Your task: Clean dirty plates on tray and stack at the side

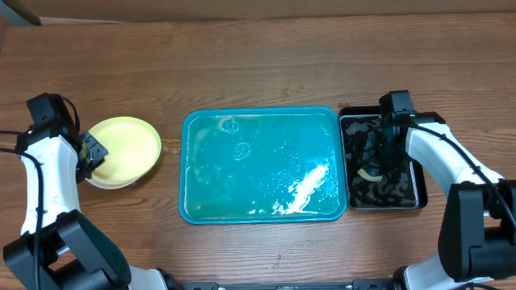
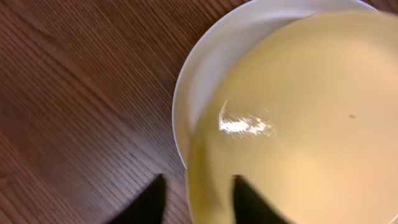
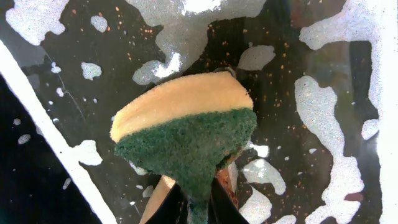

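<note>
A pale yellow-green plate point(image 1: 125, 141) is in the air just above a white plate point(image 1: 101, 179) on the table left of the teal tray point(image 1: 184, 161). Any third plate is hidden. My left gripper point(image 1: 93, 153) is at the yellow-green plate's left edge. In the left wrist view its fingers point(image 2: 196, 199) are apart and straddle the rim of the yellow-green plate point(image 2: 298, 124), with the white plate point(image 2: 199, 74) below it. The tray holds only water and foam. My right gripper point(image 3: 200, 205) is shut on a yellow-and-green sponge point(image 3: 186, 130) over the black tub point(image 3: 74, 37).
The black tub point(image 1: 421, 189) stands against the tray's right side and holds dark water with foam patches. My right arm point(image 1: 435, 153) reaches over it. Bare wooden table point(image 1: 258, 64) lies behind the tray.
</note>
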Controlling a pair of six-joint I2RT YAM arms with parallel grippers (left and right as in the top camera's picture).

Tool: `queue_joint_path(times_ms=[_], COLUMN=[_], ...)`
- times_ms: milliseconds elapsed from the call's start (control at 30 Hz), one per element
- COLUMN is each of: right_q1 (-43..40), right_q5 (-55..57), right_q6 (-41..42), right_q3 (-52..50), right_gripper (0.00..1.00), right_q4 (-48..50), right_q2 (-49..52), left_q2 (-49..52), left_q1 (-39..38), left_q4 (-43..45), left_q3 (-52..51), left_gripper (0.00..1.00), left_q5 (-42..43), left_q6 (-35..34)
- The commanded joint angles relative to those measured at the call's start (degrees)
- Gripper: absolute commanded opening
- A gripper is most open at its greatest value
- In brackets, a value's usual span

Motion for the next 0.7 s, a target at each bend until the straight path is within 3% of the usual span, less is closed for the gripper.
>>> queue_joint_path(times_ms=[0,100,367,433,533,667], right_q1=[-0.2,-0.2,-0.2,-0.2,-0.2,-0.2], right_q5=[0.4,0.4,0.4,0.4,0.3,-5.6], right_q6=[-0.2,-0.2,-0.2,-0.2,-0.9,-8.9], right_q3=[0.0,0.0,0.0,0.0,0.6,4.1], right_gripper=[0.08,0.08,0.09,0.04,0.04,0.04], right_q4=[0.1,0.1,-0.2,0.1,1.9,3.2], right_q2=[-0.6,-0.6,-0.6,-0.6,-0.6,-0.6], left_q2=[0.2,-0.4,-5.9,-7.4,-8.7,-8.6], left_q1=[0.2,0.1,-2.6,-4.8,-9.5,-16.6], left_q4=[0.2,-0.8,-3.3,-4.5,-6.6,-7.8], left_q3=[2.1,3.1,4.5,4.5,4.5,4.4], left_gripper=[0.75,0.81,0.81,0.82,0.82,0.82], left_q5=[4.5,6.8,16.2,18.7,21.0,20.8], left_q6=[-0.3,-0.4,0.1,0.1,0.6,1.9])
